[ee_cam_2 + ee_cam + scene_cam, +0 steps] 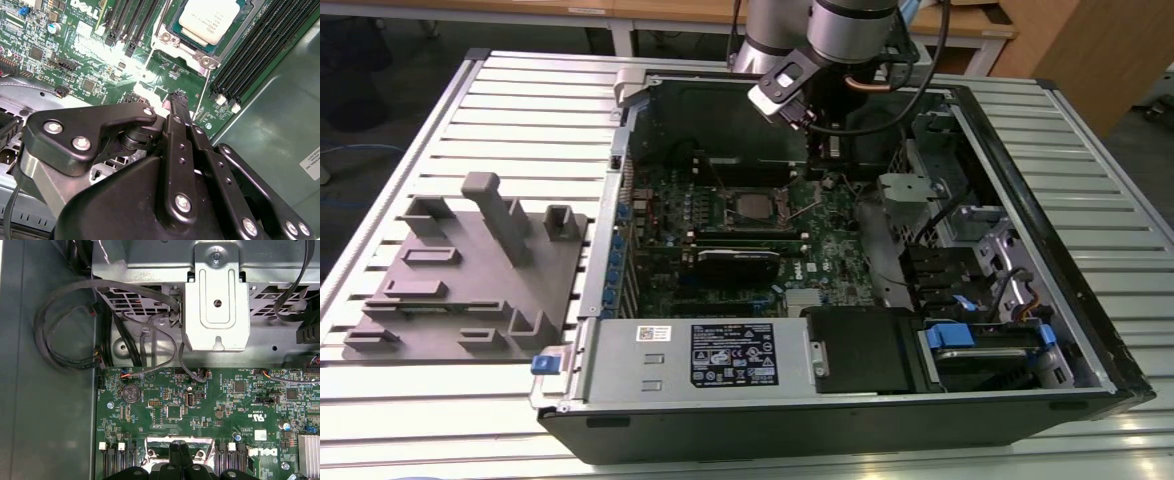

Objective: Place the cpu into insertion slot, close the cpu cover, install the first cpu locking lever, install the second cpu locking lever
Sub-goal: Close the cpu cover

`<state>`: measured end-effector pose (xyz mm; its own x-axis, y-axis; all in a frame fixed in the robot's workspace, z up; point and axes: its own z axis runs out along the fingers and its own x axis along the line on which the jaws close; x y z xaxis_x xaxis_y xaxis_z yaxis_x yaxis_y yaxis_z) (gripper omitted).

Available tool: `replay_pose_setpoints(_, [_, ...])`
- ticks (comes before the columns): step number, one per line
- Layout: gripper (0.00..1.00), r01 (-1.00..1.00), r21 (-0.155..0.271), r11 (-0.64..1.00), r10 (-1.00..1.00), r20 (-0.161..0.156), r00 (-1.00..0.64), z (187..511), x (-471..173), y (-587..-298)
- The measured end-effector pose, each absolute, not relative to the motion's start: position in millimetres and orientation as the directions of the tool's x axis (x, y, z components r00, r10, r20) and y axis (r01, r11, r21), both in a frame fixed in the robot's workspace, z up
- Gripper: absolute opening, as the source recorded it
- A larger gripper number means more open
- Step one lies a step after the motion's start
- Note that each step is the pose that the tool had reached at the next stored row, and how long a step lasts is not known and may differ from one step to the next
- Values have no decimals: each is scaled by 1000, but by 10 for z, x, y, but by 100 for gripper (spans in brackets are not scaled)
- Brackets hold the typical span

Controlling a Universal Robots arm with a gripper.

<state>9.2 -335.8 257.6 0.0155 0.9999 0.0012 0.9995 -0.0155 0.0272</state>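
Silvery-grey metal caps the cpu [209,19], a flat square seated in the insertion slot [206,61] just ahead of the gripper [176,102]. The thin metal band of the cpu cover [189,49] seems to lie down along the chip's near edge. The gripper's black, bolted fingers are pressed together with nothing seen between them. In both wrist views their tips sit low over the green motherboard [210,405], just short of the slot's frame. A thin, springy-looking wire locking lever [204,92] runs from the slot's corner to just beside the fingertips, so the step in hand is probably seating a lever. Done well, that means pushing on the wire with the closed tips and sweeping it along its hinge arc rather than straight down. It also means keeping clear of the long black ribbed memory slots [250,60] flanking the gripper and the small soldered parts beneath it.
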Motion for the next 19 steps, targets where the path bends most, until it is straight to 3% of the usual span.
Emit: replay_pose_setpoints(19, [10,1000,27,-16,1000,1,16,2577,202,-3358])
